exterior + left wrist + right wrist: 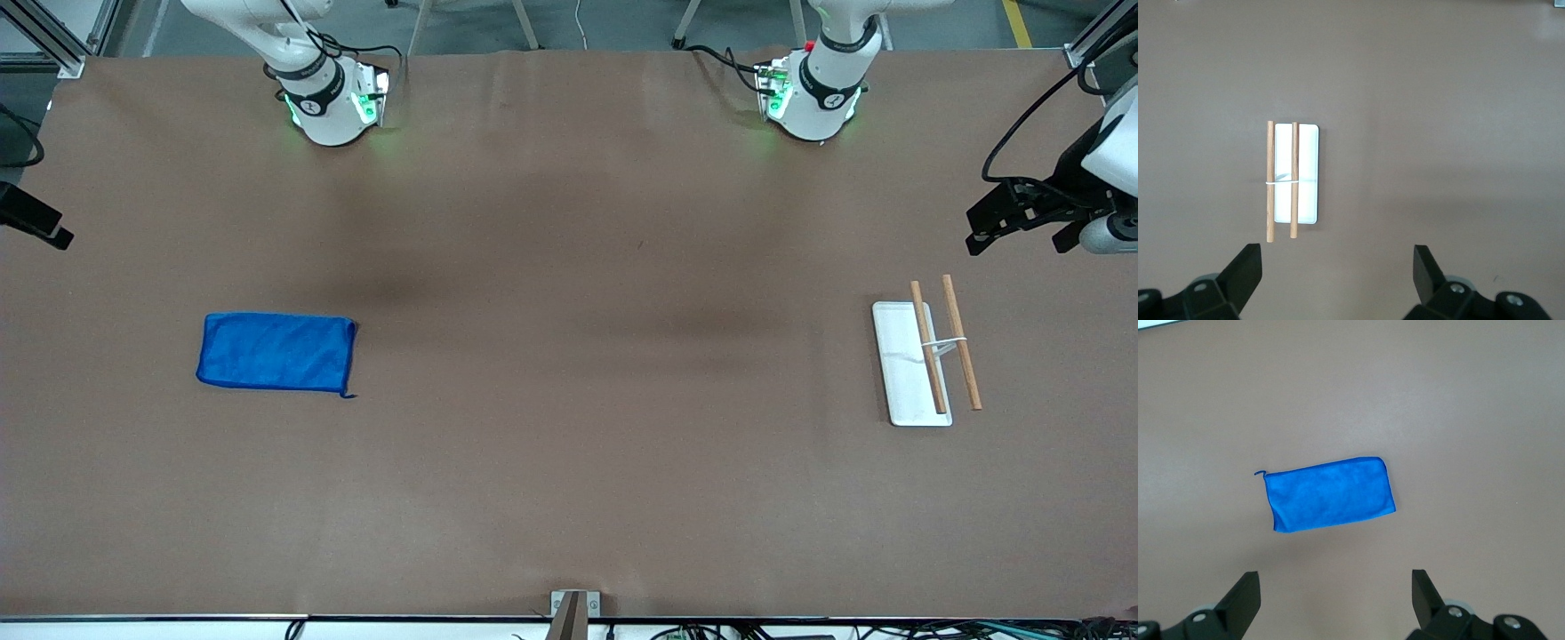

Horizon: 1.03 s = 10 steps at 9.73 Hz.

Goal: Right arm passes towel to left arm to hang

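The blue towel (276, 351) lies flat on the brown table toward the right arm's end; it also shows in the right wrist view (1331, 495). My right gripper (1335, 587) is open and empty, high above the table beside the towel; one of its black fingers (40, 224) shows at the front view's edge. My left gripper (1018, 229) is open and empty, up in the air at the left arm's end, above the table near the rack (902, 378). In the left wrist view my left gripper (1336, 267) shows with the rack (1308, 173) on the table below.
The rack is a white rectangular base with two wooden rods (962, 342) raised above it on a thin white support. The two arm bases (324, 102) (813, 93) stand at the table's edge farthest from the front camera. A small metal bracket (573, 609) sits at the nearest edge.
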Each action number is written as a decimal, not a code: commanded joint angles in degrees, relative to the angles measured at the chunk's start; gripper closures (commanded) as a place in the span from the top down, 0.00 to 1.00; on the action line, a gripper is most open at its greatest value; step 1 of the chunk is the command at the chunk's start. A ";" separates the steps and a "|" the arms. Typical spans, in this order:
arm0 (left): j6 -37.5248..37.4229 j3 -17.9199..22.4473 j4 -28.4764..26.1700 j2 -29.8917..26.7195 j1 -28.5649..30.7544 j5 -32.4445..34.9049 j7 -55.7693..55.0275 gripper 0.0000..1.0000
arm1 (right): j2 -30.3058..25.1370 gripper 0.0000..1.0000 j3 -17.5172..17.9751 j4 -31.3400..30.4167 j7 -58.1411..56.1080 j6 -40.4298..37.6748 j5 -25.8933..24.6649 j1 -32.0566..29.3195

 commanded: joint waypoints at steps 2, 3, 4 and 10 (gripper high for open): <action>-0.94 -0.03 -0.19 1.86 -0.04 1.11 1.07 1.00 | 0.16 1.00 -0.26 0.76 -0.43 0.35 0.43 0.01; -1.02 -0.03 -0.28 1.86 -0.30 1.11 1.07 1.00 | 0.16 1.00 -0.26 0.76 -0.43 0.35 0.44 0.10; -1.02 -0.12 -0.28 1.86 -0.39 1.02 1.07 1.00 | 0.16 1.00 -0.26 0.76 -0.43 0.35 0.44 0.01; -0.85 -0.03 -0.02 2.56 0.05 0.93 1.15 1.00 | 0.16 1.00 -0.26 0.76 -0.43 0.35 0.44 0.01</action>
